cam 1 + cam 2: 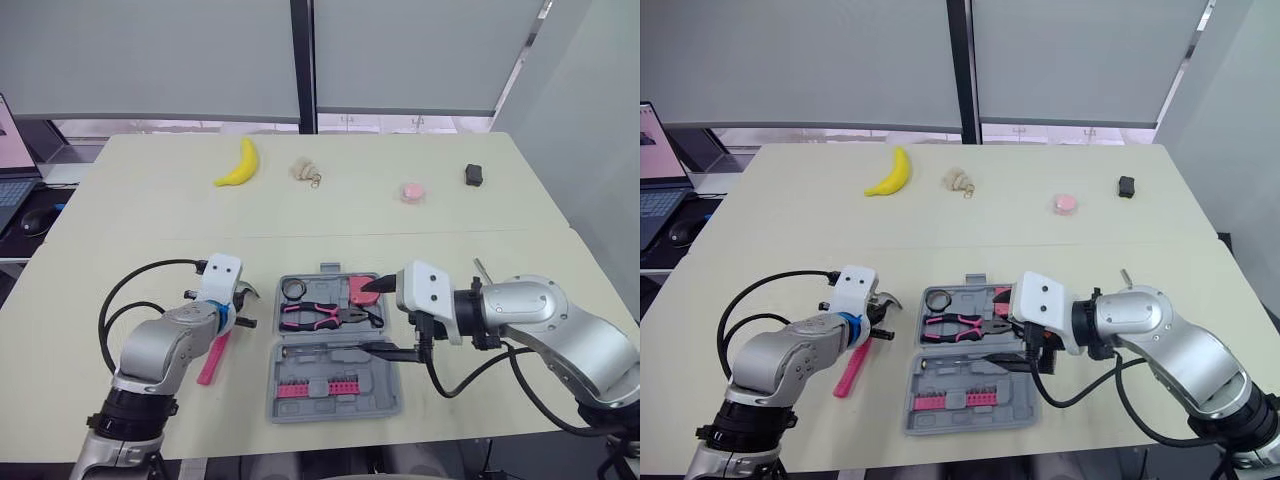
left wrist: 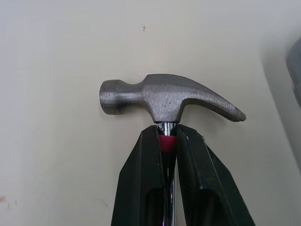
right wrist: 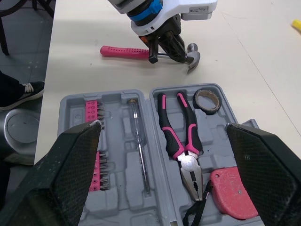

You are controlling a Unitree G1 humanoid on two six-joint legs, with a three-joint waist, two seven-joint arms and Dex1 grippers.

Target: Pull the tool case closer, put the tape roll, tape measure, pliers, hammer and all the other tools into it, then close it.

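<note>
So the tool case point(image 1: 375, 392) lies open flat at the near edge of the table point(image 1: 150, 210), about the middle. The right wrist view spells out what's in it: tape roll point(image 3: 207, 101) in the far-left corner, pink-handled pliers point(image 3: 181, 134) beside it, pink tape measure point(image 3: 233, 193) to the right, plus a screwdriver point(image 3: 139, 146) and a row of pink bits point(image 3: 96, 160) in the near half.

The right gripper point(image 3: 163, 125) hangs over the case's right side, fingers spread wide and holding nothing.

The hammer point(image 2: 164, 96) is just left of the case, outside it. The left gripper point(image 2: 168, 129) is clamped on its neck right under the steel head, which the left wrist view makes obvious. From the head views you get the pink handle pointing toward the near edge. Can't tell if it's lifted off the table.

A banana point(image 1: 240, 163) sits at the far side.
</note>
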